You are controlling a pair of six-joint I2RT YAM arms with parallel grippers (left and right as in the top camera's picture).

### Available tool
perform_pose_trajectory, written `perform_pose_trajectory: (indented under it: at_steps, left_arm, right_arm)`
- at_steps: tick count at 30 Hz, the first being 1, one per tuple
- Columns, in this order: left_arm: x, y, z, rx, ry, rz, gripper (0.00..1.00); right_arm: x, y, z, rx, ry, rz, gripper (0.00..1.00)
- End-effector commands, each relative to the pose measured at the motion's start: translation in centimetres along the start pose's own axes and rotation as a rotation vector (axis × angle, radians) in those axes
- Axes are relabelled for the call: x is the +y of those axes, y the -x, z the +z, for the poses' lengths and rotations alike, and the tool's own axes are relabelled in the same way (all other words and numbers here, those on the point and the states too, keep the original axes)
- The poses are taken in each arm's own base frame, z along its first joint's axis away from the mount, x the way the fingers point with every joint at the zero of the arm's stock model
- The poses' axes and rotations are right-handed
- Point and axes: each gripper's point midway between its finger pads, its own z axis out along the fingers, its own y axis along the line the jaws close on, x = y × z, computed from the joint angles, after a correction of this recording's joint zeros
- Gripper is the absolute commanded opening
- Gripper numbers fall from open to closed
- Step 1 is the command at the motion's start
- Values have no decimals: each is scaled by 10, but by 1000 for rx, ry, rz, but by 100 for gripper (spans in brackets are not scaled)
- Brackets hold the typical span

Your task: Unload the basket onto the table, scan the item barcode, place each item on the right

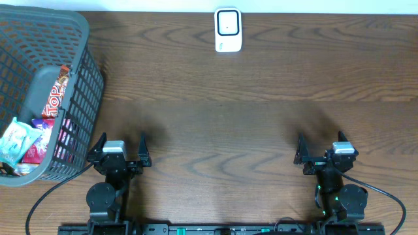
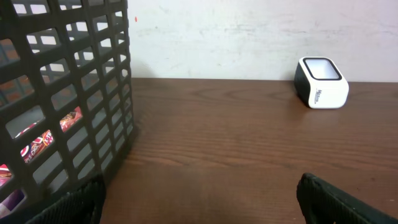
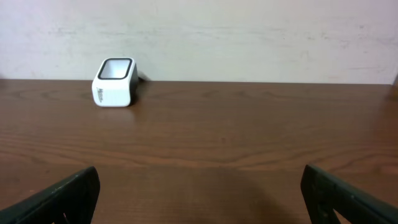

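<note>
The colourful wrapped snack packets (image 1: 54, 101) are kept in the dark grey plastic mesh basket (image 1: 83, 39) at the tabletop's left edge, just beside the nearer left gripper (image 1: 122, 140). Its jaws and those of the right gripper (image 1: 320, 140) are held apart, empty.

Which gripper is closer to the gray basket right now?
Left. The left gripper sits right beside the basket, next to its mesh wall. The right gripper is far across the table, on the opposite side.
</note>
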Motion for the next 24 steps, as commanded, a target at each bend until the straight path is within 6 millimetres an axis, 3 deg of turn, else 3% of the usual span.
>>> perform_pose_trajectory:
  at_steps: [1, 19, 21, 24]
  left_arm:
    - [0, -15, 1, 43, -2, 6, 98]
    - [-1, -15, 1, 42, -3, 3, 98]
    - [-18, -14, 0, 42, -100, -110, 98]
    - [-67, -10, -12, 111, -390, -441, 98]
  right_arm:
    - [3, 0, 0, 0, 11, -12, 99]
    - [2, 0, 0, 0, 11, -12, 99]
    - [3, 0, 0, 0, 11, -12, 99]
    - [2, 0, 0, 0, 11, -12, 99]
